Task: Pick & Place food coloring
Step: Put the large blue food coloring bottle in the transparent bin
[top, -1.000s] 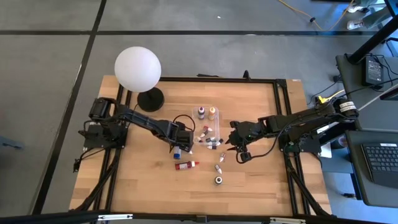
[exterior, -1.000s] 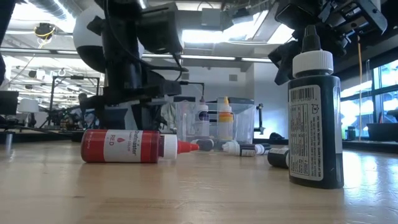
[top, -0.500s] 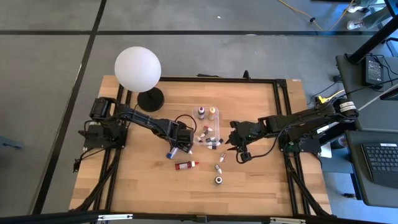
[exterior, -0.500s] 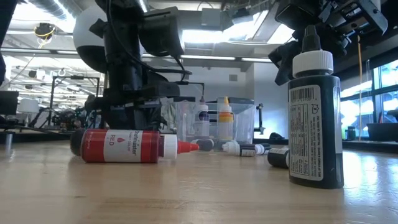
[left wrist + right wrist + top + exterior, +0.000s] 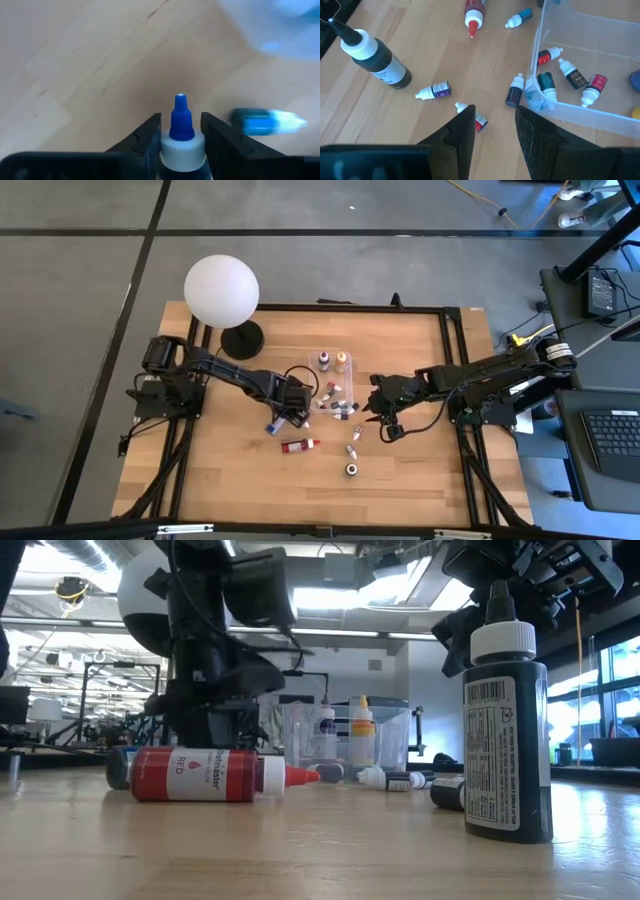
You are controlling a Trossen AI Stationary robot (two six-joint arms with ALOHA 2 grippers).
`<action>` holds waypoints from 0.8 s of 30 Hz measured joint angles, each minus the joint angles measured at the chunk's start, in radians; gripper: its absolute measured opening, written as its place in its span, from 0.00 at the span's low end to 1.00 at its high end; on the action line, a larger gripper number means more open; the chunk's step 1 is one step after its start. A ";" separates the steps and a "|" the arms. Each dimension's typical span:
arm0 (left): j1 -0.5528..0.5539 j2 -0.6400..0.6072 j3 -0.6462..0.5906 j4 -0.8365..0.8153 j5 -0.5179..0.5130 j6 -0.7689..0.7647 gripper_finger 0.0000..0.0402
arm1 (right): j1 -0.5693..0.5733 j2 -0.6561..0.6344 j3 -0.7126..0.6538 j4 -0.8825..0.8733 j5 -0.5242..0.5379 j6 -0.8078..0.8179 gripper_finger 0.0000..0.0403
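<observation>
A food coloring bottle with a blue tip [image 5: 181, 112] and white cap lies on the wood between the fingers of my left gripper [image 5: 287, 416], which is shut on it. Its body [image 5: 272, 425] sticks out toward the near left, and its dark bottom end [image 5: 117, 768] shows behind the red bottle [image 5: 299, 445], which lies on its side. My right gripper [image 5: 378, 418] hangs open near the clear box [image 5: 335, 380], with nothing between its fingers. A black bottle [image 5: 505, 740] stands upright. Small bottles lie loose [image 5: 434, 90] and in the box [image 5: 570, 72]. My left gripper pinches the blue-tipped bottle at its white cap [image 5: 181, 146] between the two fingers [image 5: 150, 142]. The fingers come from above, pointing steeply down, and lie across the bottle. The bottle lies about level at table height; whether it is clear of the wood I cannot tell.
A white globe lamp [image 5: 221, 290] stands at the far left. Purple [image 5: 323, 360] and yellow [image 5: 341, 361] bottles stand upright in the box. A small teal bottle [image 5: 265, 122] lies close to my left gripper. The near side of the table has bare wood.
My left gripper has shut on the blue-tipped bottle and rolled its wrist while staying in place. The bottle has swung round with it, its bottom end now pointing toward the near left and showing behind the red bottle in the low view.
</observation>
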 joint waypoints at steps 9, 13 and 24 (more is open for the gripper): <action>-0.001 -0.177 0.001 0.037 -0.148 0.089 0.31 | 0.000 0.000 0.000 0.000 0.000 0.004 0.35; -0.016 -0.267 0.001 0.137 -0.308 0.222 0.30 | 0.000 0.000 0.000 0.001 0.000 0.003 0.35; -0.034 -0.312 0.001 0.704 -0.489 0.868 0.30 | 0.000 0.000 0.000 0.016 0.000 0.010 0.35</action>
